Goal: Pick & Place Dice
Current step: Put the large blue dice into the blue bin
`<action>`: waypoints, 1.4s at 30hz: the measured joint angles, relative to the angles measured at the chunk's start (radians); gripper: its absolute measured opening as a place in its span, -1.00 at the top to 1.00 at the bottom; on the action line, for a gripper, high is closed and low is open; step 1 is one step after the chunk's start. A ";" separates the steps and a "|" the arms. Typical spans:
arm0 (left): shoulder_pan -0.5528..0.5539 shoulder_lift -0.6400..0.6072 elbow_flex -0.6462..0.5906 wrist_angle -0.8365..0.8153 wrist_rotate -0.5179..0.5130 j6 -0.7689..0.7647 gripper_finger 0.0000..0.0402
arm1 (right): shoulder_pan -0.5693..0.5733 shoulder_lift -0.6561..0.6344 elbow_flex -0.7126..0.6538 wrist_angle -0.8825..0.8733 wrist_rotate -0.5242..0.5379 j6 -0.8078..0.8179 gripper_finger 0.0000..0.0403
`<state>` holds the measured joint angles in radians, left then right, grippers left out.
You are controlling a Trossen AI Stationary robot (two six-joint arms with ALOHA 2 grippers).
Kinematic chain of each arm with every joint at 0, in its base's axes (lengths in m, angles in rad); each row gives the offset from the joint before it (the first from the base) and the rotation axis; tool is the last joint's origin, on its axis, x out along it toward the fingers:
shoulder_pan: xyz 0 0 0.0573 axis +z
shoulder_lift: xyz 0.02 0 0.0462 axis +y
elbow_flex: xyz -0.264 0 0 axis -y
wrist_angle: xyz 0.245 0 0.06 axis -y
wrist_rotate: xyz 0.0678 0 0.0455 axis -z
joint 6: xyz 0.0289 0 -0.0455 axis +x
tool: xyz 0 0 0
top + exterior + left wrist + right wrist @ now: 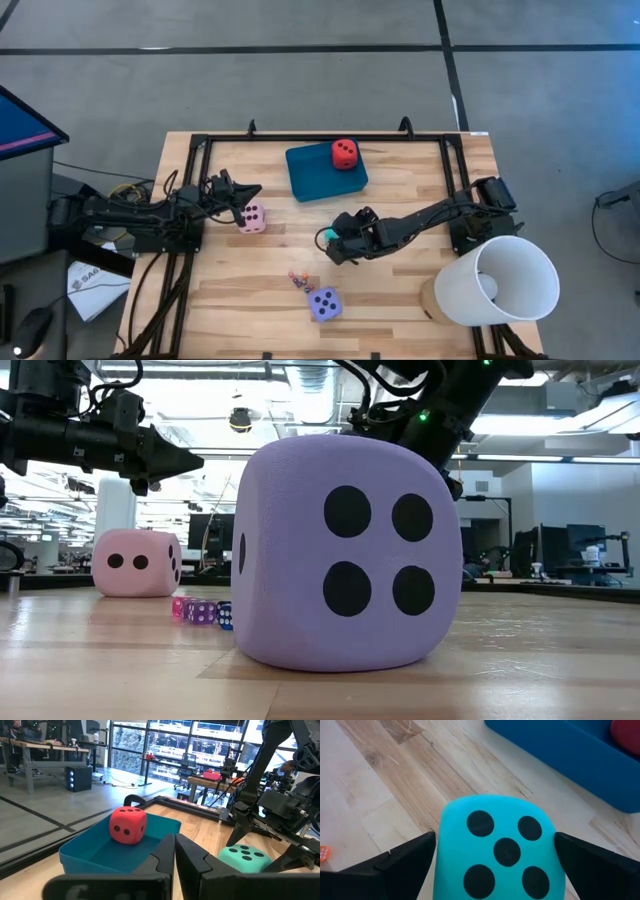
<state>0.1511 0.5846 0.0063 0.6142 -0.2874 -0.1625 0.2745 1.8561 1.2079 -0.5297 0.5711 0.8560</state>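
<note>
Turquoise die [497, 847] sits on the table between the right hand's [330, 240] wide-spread fingers, none visibly touching it.

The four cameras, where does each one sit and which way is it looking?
High view: above the table, straight down; both arms, pink die, purple die.
Low view: tabletop level, facing the purple die; arms overhead.
Left wrist: past shut jaws toward the red die in the tray.
Right wrist: down between open jaws at the turquoise die.
Both wrist views share the turquoise die.
</note>
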 joint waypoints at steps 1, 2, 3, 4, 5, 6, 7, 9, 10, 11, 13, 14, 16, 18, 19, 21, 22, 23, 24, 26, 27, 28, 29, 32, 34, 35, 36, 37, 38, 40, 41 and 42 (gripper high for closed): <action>0.000 0.000 0.000 0.000 0.000 0.000 0.97 | 0.000 0.000 0.000 0.000 0.001 0.000 -0.99; 0.000 0.000 0.000 0.000 0.000 0.000 0.97 | 0.000 0.000 0.000 0.000 0.001 0.000 -0.99; 0.000 0.000 0.000 0.000 0.000 0.000 0.97 | 0.000 0.000 0.000 0.000 0.001 0.000 -0.99; 0.000 0.000 0.000 0.000 0.000 0.000 0.97 | 0.000 0.000 0.000 0.000 0.002 0.000 -0.99; 0.000 0.000 0.000 0.000 0.000 0.000 0.97 | 0.000 0.000 0.000 0.000 0.002 -0.001 -0.99; 0.000 0.000 0.000 0.000 0.000 0.000 0.97 | 0.000 0.000 0.000 0.000 0.002 -0.002 -0.99; 0.000 0.000 0.000 0.000 0.000 0.000 0.97 | 0.000 0.000 0.000 0.000 0.002 -0.002 -0.99; 0.000 0.000 0.000 0.000 0.000 0.000 0.97 | 0.000 0.000 0.000 0.000 0.002 -0.002 -0.99; 0.000 0.000 0.000 0.000 0.000 0.000 0.97 | 0.000 0.000 0.000 0.000 0.003 -0.002 -0.99; 0.000 0.000 0.000 0.000 0.000 0.000 0.97 | 0.000 0.000 0.000 0.000 0.003 -0.002 -0.99; 0.000 0.000 0.000 0.000 0.000 0.000 0.97 | -0.003 0.000 0.000 0.000 0.003 -0.002 -0.99; 0.000 0.000 0.000 0.000 0.000 0.000 0.97 | -0.006 0.000 0.000 0.000 0.003 -0.002 -0.99; 0.000 0.000 0.000 0.000 0.000 0.000 0.97 | -0.011 0.000 0.000 0.000 0.002 -0.002 -0.99; 0.000 0.000 0.000 0.000 0.000 0.000 0.97 | -0.011 0.000 0.000 0.002 0.001 -0.024 -0.99; 0.000 0.000 0.000 0.000 0.000 0.000 0.97 | -0.011 0.000 0.000 0.001 0.001 -0.037 -0.99; 0.000 0.000 0.000 0.000 0.000 0.000 0.97 | -0.009 0.000 0.000 0.001 0.002 -0.042 -0.99; 0.000 0.000 0.000 0.000 0.000 0.000 0.97 | -0.009 0.000 0.000 0.001 0.002 -0.042 -0.98; 0.000 0.000 0.000 0.000 0.000 0.000 0.97 | -0.010 0.000 0.000 0.001 0.002 -0.044 -0.97; 0.000 0.000 0.000 0.000 0.000 0.000 0.97 | -0.013 0.000 0.000 0.002 0.001 -0.047 -0.96; 0.000 0.000 0.000 0.000 0.000 0.000 0.97 | -0.016 0.000 0.001 0.003 -0.001 -0.050 -0.93; 0.000 0.000 0.000 0.000 0.000 0.000 0.97 | -0.016 0.000 0.001 0.003 -0.001 -0.051 -0.91; 0.000 0.000 0.000 0.000 0.000 0.000 0.97 | -0.015 0.000 0.001 0.002 -0.001 -0.052 -0.89; 0.000 0.000 0.000 0.000 0.000 0.000 0.97 | -0.015 0.000 0.001 0.002 -0.001 -0.052 -0.86; 0.000 0.000 0.000 0.000 0.000 0.000 0.97 | -0.015 -0.001 0.001 0.002 -0.001 -0.052 -0.79; 0.000 0.000 0.000 0.000 0.000 0.000 0.97 | -0.015 -0.001 0.001 0.002 -0.001 -0.054 -0.74; 0.000 0.000 0.000 0.000 0.000 0.000 0.97 | -0.015 -0.001 0.001 0.002 -0.001 -0.055 -0.72; 0.000 0.000 0.000 0.000 0.000 0.000 0.97 | -0.015 -0.002 0.001 0.002 -0.001 -0.055 -0.70; 0.000 0.000 0.000 0.000 0.000 0.000 0.97 | -0.015 -0.002 0.001 0.002 -0.002 -0.057 -0.67; 0.000 0.000 0.000 0.000 0.000 0.000 0.97 | -0.015 -0.002 0.001 0.002 -0.002 -0.065 -0.65; 0.000 0.000 0.000 0.000 0.000 0.000 0.97 | -0.015 -0.002 0.002 0.002 -0.005 -0.077 -0.62; 0.000 0.000 0.000 0.000 0.000 0.000 0.97 | -0.015 -0.002 0.002 0.002 -0.006 -0.080 -0.60; 0.000 0.000 0.000 0.000 0.000 0.000 0.97 | -0.015 -0.002 0.006 -0.003 -0.006 -0.083 -0.59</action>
<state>0.1513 0.5843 0.0063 0.6140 -0.2871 -0.1627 0.2596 1.8542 1.2137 -0.5327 0.5648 0.7731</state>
